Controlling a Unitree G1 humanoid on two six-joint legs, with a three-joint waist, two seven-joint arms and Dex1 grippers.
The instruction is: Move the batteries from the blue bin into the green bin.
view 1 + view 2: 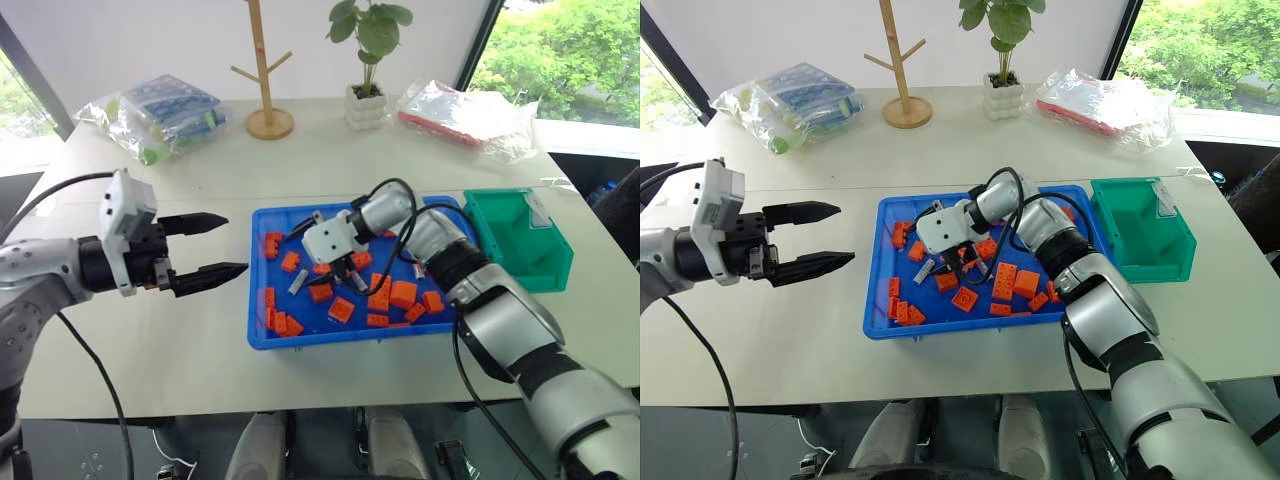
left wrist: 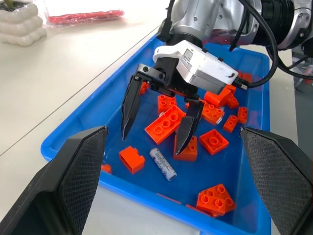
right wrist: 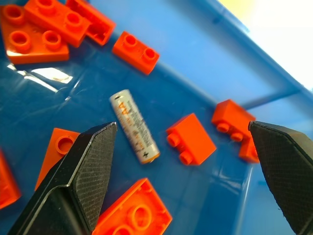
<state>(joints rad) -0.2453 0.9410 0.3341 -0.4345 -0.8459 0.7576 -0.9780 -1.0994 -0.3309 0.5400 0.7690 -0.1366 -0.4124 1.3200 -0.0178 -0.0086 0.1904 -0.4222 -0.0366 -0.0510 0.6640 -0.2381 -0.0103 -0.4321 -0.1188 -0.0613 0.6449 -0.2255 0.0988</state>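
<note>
Silver-grey and smooth, one battery (image 3: pixel 134 126) lies flat on the floor of the blue bin (image 1: pixel 262 336), at the centre of the right wrist view and low in the middle of the left wrist view, with orange bricks (image 3: pixel 190 138) near it but none touching. It looks light and rigid, and likely to roll or slip out of a pinch; I would take it across the middle of its length, fingers square to its axis. Right end effector (image 2: pixel 155 126) hangs just above it with its two black fingers spread wide, holding nothing and touching nothing, the battery lying between the fingertips' line in the wrist view. Left end effector (image 1: pixel 222 246) hovers over the bare counter (image 1: pixel 150 340) at the left of the head views, also open and empty. At the right of those views, beside the blue bin, stands the green bin (image 1: pixel 520 240); I see no battery in it.
</note>
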